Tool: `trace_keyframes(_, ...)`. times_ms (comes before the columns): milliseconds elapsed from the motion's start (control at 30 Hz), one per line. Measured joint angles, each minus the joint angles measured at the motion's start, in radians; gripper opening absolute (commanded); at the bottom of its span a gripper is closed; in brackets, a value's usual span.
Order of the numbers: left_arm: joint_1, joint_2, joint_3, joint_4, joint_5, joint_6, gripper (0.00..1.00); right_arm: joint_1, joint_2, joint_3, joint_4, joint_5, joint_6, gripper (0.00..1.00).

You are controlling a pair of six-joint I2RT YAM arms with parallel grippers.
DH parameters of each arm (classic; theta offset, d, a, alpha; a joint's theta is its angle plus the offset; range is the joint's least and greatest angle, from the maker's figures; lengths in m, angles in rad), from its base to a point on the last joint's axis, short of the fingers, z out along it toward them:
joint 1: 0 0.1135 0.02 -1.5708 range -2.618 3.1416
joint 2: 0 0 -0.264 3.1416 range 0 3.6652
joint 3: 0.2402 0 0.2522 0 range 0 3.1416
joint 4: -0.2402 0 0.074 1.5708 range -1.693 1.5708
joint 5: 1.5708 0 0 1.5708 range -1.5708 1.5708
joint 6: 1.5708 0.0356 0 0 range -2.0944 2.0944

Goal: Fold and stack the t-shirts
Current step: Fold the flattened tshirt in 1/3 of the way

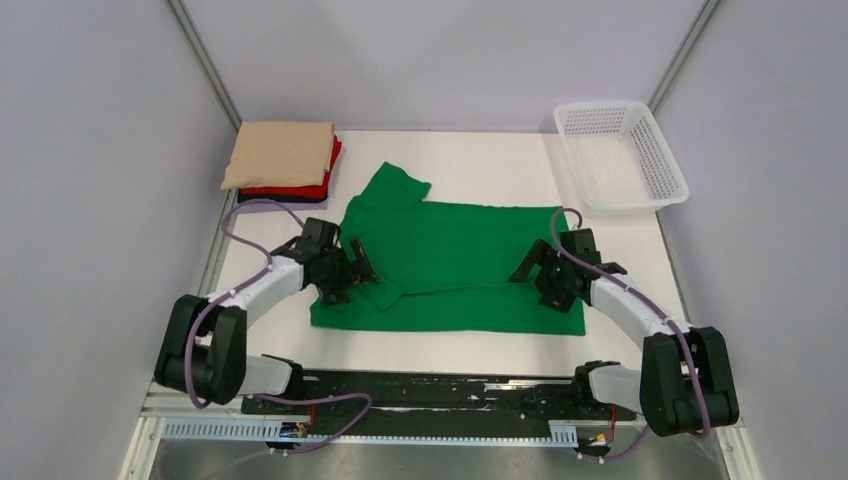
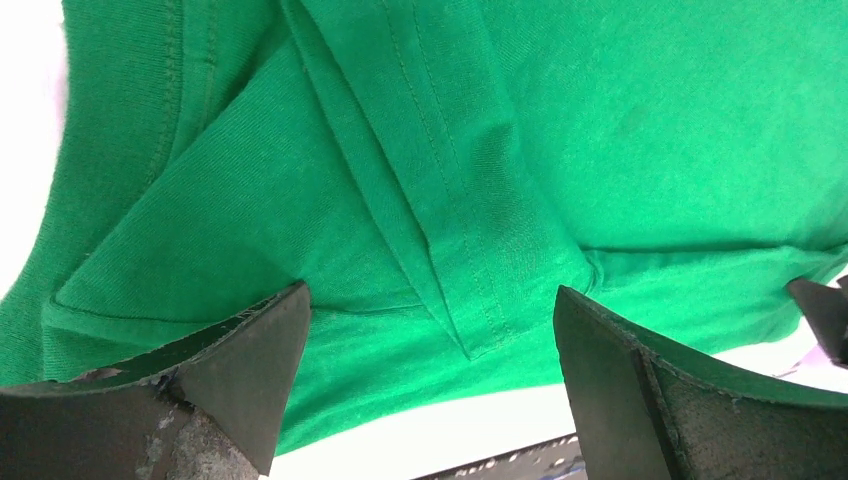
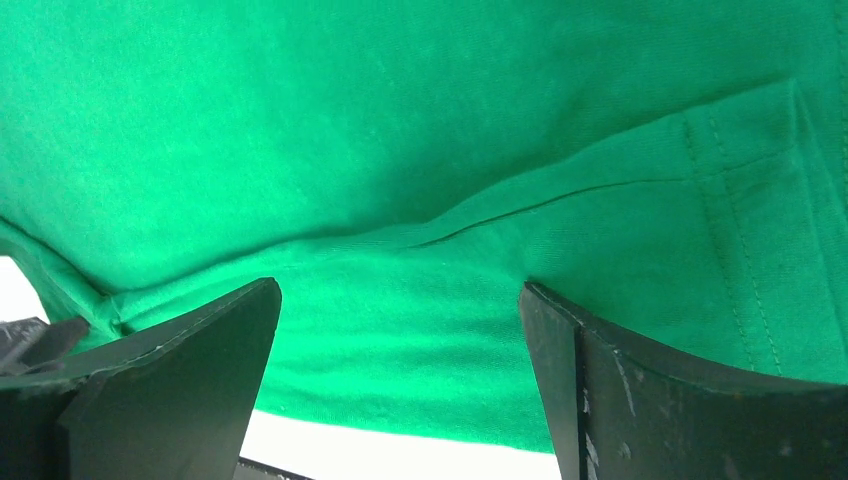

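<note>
A bright green t-shirt [image 1: 450, 260] lies partly folded across the middle of the white table, one sleeve pointing up at its far left. My left gripper [image 1: 352, 268] hovers open over the shirt's left edge, where a folded sleeve hem [image 2: 470, 290] lies between the spread fingers [image 2: 250, 360]. My right gripper [image 1: 535, 270] stands open over the shirt's right side, above a fold line in the green cloth [image 3: 400, 300]. Neither gripper holds anything. A stack of folded t-shirts [image 1: 282, 160] sits at the back left, beige on top, red and a dark one beneath.
A white plastic mesh basket [image 1: 620, 155] stands at the back right corner. The enclosure's grey walls close in on both sides. A black rail [image 1: 430, 390] runs along the near edge between the arm bases.
</note>
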Motion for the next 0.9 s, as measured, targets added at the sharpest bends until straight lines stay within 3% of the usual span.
trace_keyframes(333,-0.07,-0.186,-0.121,-0.116,-0.028,-0.095,1.0,0.0,-0.07,-0.032,-0.081,-0.01,0.016,1.0)
trace_keyframes(900,-0.081,-0.214,-0.12,-0.175,-0.068,-0.125,1.0,0.0,-0.105,-0.045,-0.139,-0.057,0.014,1.0)
